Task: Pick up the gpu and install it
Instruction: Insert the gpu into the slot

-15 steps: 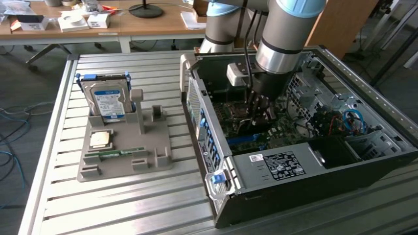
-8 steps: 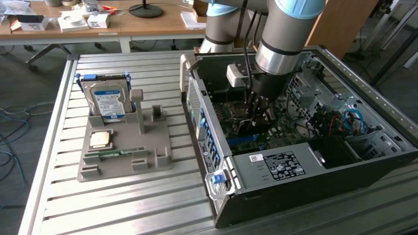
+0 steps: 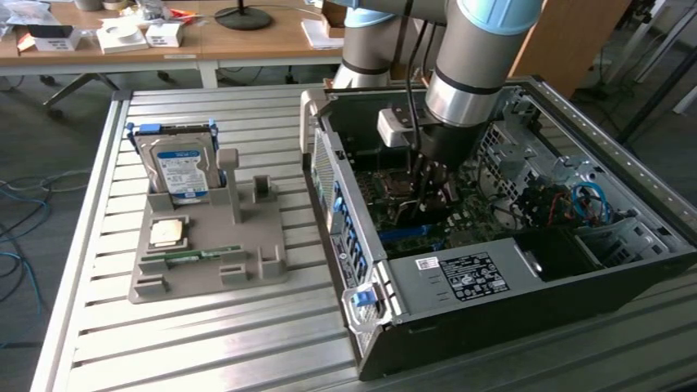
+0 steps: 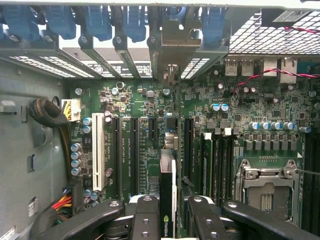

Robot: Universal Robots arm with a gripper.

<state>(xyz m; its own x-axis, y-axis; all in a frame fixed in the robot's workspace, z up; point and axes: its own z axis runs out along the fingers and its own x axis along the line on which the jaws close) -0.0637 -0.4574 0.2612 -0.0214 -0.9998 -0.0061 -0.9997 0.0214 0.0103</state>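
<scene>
My gripper (image 4: 170,207) is shut on the gpu (image 4: 167,175), a thin dark card seen edge-on with a small green logo near my fingers (image 4: 145,210). The card stands on edge over the green motherboard (image 4: 125,100), between the black expansion slots (image 4: 136,150) and the memory slots (image 4: 210,160). Its silver bracket (image 4: 175,37) reaches the row of rear slot openings with blue clips. In the exterior view the gripper (image 3: 427,184) is lowered deep inside the open computer case (image 3: 458,278), and the card is mostly hidden behind it.
A grey holder (image 3: 207,253) on the slatted table at the exterior view's left carries a silver hard drive (image 3: 179,167), a processor chip (image 3: 166,233) and a green memory stick (image 3: 196,256). Case walls, a cable bundle (image 4: 50,115) and the processor socket (image 4: 265,185) surround the card.
</scene>
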